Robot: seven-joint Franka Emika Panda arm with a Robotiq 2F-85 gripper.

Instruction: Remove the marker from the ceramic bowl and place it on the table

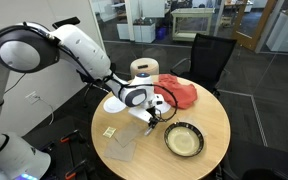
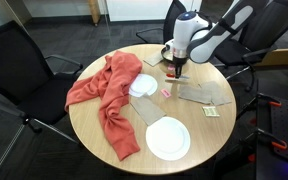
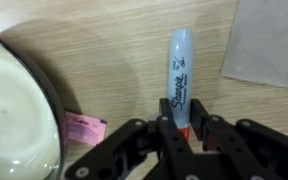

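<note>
From where I'm standing, the marker (image 3: 180,70) is out of the ceramic bowl (image 3: 14,110). The hand (image 3: 181,130) pinches it near its middle, where the barrel meets the red part, one finger pressed to either side. The wrist view settles what matters. The marker's long axis runs straight away from the hand, pale barrel end foremost, over bare wood of the desk (image 3: 114,50). The bowl's dark rim curves off to one side, clear of the marker and not under it. On the other side lies a grey-brown sheet (image 3: 269,40), also apart, and a small pink slip (image 3: 84,128) sits near the fingers on the bowl's side. So the marker hangs in the open strip between bowl and sheet. In an exterior view the hand (image 1: 154,116) points down just beside the bowl (image 1: 184,140), low over the desk (I can't tell whether the marker touches the wood yet). It is held near its middle, and I'd lower it before spreading the fingers.
</note>
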